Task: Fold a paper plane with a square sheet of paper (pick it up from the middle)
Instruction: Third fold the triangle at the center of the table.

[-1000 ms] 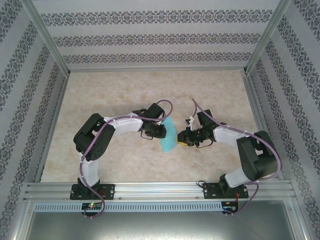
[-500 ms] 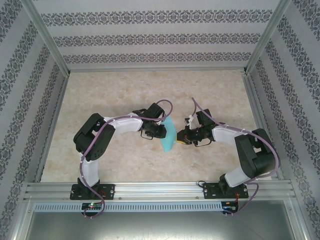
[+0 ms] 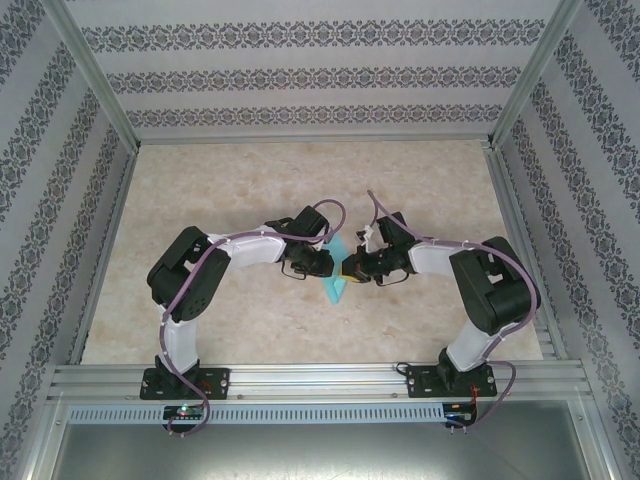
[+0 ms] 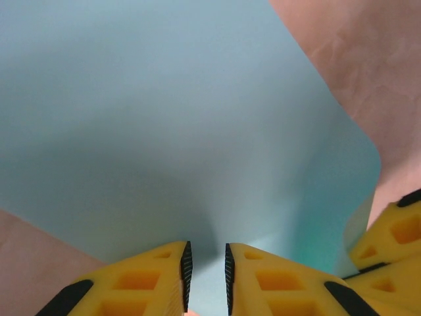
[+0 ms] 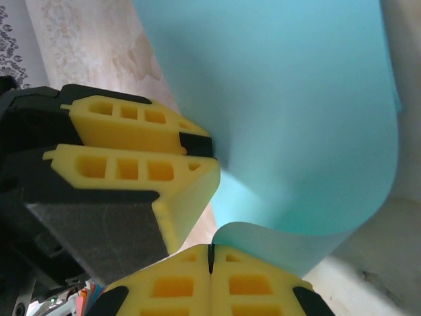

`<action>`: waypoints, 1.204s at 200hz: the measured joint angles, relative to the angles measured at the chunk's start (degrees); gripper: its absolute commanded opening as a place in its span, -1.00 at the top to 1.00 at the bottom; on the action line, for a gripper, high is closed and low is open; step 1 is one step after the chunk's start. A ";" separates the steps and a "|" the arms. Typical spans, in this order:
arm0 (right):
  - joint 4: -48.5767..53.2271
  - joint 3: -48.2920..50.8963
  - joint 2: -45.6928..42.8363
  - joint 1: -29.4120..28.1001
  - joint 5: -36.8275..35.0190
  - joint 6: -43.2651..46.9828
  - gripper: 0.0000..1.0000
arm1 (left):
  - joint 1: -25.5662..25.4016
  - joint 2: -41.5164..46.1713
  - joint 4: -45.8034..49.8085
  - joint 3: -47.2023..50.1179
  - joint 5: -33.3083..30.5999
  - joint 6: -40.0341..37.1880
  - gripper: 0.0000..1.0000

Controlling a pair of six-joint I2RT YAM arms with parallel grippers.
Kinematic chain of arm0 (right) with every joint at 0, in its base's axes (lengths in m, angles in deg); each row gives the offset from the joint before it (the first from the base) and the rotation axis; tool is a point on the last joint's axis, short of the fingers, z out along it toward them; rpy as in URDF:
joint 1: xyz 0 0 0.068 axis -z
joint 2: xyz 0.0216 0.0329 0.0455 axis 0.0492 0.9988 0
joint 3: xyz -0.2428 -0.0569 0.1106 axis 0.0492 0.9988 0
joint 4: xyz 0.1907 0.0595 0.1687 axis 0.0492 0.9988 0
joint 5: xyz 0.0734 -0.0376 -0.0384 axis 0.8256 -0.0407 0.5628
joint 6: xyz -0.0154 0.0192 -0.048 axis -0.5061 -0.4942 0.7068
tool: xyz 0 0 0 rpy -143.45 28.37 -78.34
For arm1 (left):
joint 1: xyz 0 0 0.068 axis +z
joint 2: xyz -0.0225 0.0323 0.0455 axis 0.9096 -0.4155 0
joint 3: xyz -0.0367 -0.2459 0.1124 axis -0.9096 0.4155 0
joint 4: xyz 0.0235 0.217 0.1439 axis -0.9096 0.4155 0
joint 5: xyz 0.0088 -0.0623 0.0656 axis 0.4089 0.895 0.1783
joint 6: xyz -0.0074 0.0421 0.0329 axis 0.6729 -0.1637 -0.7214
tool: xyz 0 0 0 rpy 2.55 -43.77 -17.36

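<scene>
Left end effector (image 4: 207,255) part open at square sheet of paper (image 4: 164,131) (bowed); right end effector (image 5: 210,253) clamped on curled edge.

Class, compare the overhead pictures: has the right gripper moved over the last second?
Yes. The right gripper has shifted left, away from its base, up to the square sheet of paper.

Your cell had a beige marbled counter (image 3: 250,180). The back wall (image 3: 310,75), left wall (image 3: 40,170) and right wall (image 3: 600,170) all carried white wallpaper with grey ornamental bands. You had aluminium posts (image 3: 95,75) at both back corners, slanting outward in the top view. An aluminium rail (image 3: 320,378) spanned the near edge, with a slotted white strip (image 3: 320,412) just below it, then a grey panel (image 3: 320,455). Light was even and soft, shadows faint.
</scene>
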 measured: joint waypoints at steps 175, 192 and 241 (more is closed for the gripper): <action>5.31 -4.85 3.32 -1.95 -3.19 2.45 0.89 | 6.40 1.18 1.49 -1.01 0.37 -1.77 0.49; 5.35 -4.85 3.39 -1.95 -3.26 2.62 0.88 | 6.40 -0.15 1.55 -1.62 0.37 -2.01 0.49; 5.40 -4.94 3.39 -1.95 -3.41 2.86 0.88 | 6.40 -1.68 2.12 -2.82 0.59 -2.64 0.48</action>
